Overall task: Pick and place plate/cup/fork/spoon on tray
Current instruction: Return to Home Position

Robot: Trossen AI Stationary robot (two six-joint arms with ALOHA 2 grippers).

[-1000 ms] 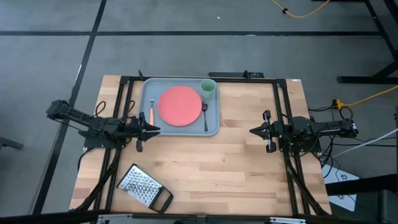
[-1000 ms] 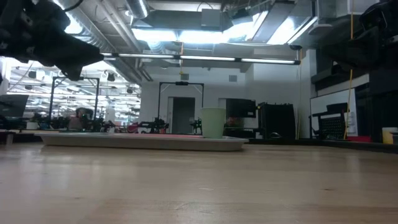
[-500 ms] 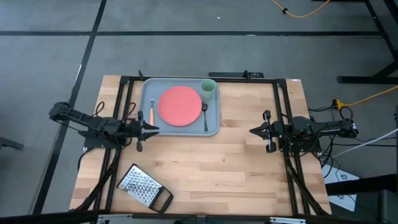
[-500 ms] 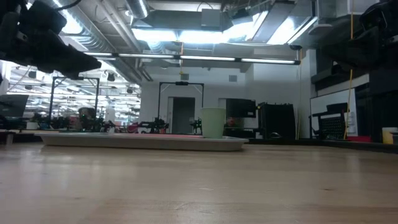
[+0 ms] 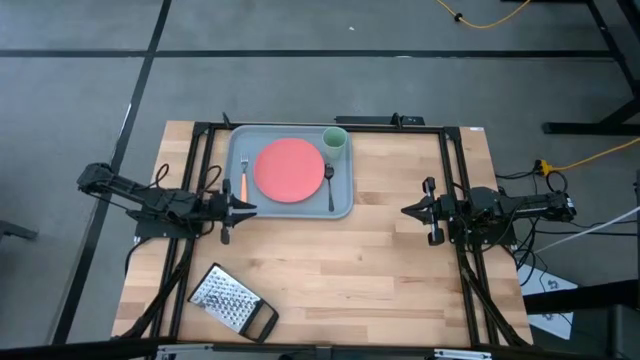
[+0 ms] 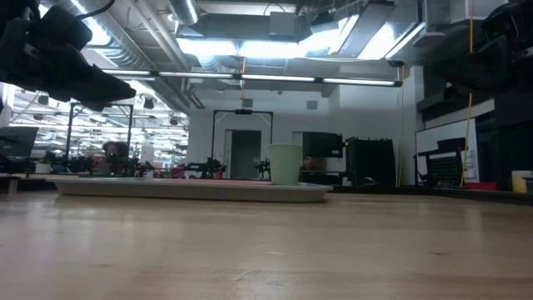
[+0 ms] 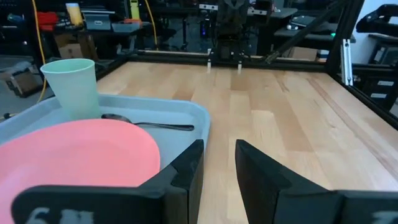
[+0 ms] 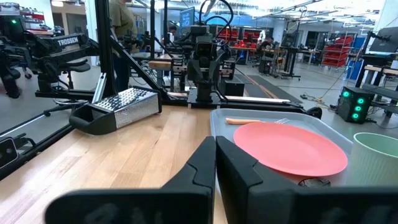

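The grey-blue tray [image 5: 345, 195] lies at the table's far middle. On it lie the coral-red plate [image 5: 289, 169], the pale green cup [image 5: 334, 142] upright at its far right corner, the orange-handled fork [image 5: 243, 185] left of the plate and the dark spoon [image 5: 329, 186] right of it. My left gripper [image 5: 250, 208] hovers at the tray's near left corner, slightly open and empty [image 7: 217, 168]. My right gripper [image 5: 407, 211] hovers right of the tray, shut and empty [image 8: 215, 155].
A metal grater with a black handle [image 5: 228, 300] lies near the table's near left corner, and it also shows in the right wrist view [image 8: 118, 106]. Bare wood lies between the two grippers and toward the near edge. Black frame rails run along the table's sides.
My left arm has shifted slightly above the table's left side, while its gripper stays by the tray's near left corner. The tableware on the tray has kept still.
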